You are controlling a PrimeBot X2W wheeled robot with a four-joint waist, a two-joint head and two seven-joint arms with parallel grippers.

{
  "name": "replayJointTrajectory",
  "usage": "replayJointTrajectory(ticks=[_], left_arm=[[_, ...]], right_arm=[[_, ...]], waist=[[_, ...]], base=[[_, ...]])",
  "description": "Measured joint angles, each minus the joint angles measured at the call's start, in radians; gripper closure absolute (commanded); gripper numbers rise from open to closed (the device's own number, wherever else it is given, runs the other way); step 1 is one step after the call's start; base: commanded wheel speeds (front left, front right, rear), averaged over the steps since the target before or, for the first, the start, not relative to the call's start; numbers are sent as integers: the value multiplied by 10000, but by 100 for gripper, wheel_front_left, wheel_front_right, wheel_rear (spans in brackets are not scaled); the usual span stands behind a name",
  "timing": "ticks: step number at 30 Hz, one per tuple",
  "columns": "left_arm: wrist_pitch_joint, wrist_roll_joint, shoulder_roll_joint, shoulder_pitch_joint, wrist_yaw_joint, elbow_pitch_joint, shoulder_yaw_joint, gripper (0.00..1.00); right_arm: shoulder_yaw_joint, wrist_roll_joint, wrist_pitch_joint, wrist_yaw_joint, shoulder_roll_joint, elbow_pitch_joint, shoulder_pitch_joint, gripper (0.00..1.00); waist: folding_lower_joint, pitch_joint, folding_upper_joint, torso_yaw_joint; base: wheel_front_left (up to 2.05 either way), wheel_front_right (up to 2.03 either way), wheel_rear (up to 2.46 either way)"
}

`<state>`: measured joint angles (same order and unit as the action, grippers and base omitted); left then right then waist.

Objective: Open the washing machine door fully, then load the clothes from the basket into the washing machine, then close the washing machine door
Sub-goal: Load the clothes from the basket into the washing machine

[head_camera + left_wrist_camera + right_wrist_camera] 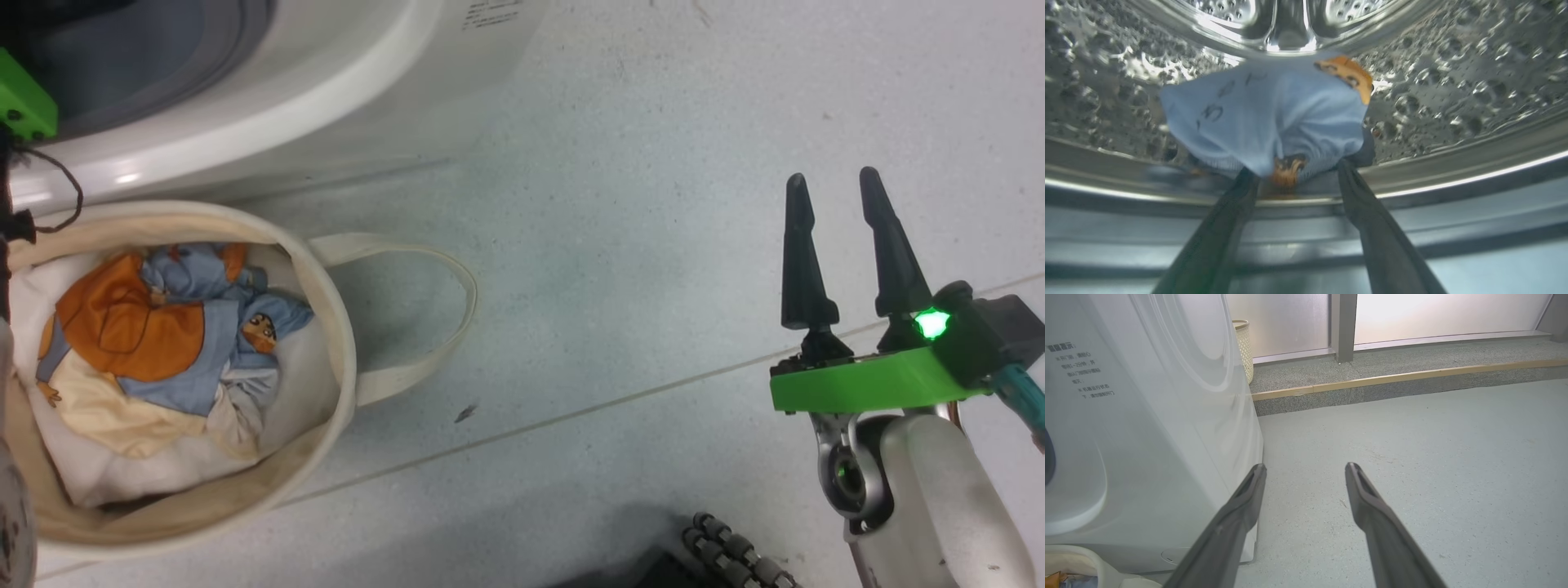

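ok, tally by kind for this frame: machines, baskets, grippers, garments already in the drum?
washing machine: 1
baskets: 2, the canvas basket next to the machine, the woven basket by the far wall
grippers: 2, the left gripper, the right gripper
garment in the drum: 1
Total: 6

From my station I see: pale grey floor [653, 245] crossed by 1 thin seam [571, 415]; raised grey step [1412, 355] edged with a wooden strip [1392, 378]; woven cream bin [1244, 347] before frosted panels [1445, 314], 1 grey post [1342, 326] between.
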<state>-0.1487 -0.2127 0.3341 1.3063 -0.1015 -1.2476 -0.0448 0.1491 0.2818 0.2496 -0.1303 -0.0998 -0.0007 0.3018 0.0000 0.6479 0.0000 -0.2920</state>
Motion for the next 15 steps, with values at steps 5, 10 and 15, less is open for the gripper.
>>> replayJointTrajectory(ticks=[5, 10, 15], left_arm=[[548, 96, -127, 33, 219, -464, 146, 0], [-604, -119, -370, -449, 117, -468, 90, 0], [-1007, -374, -796, -1516, -92, -341, 59, 0]], right_arm=[[88, 2, 0, 0, -15, 169, 1, 0], [171, 17, 0, 0, -96, 305, 1, 0], [368, 196, 0, 0, -282, 619, -1, 0]], waist=[[0, -444, 0, 34], [0, -955, 0, 122], [-1, -1600, 1, 341]], base=[[0, 0, 0], [0, 0, 0], [0, 0, 0]])
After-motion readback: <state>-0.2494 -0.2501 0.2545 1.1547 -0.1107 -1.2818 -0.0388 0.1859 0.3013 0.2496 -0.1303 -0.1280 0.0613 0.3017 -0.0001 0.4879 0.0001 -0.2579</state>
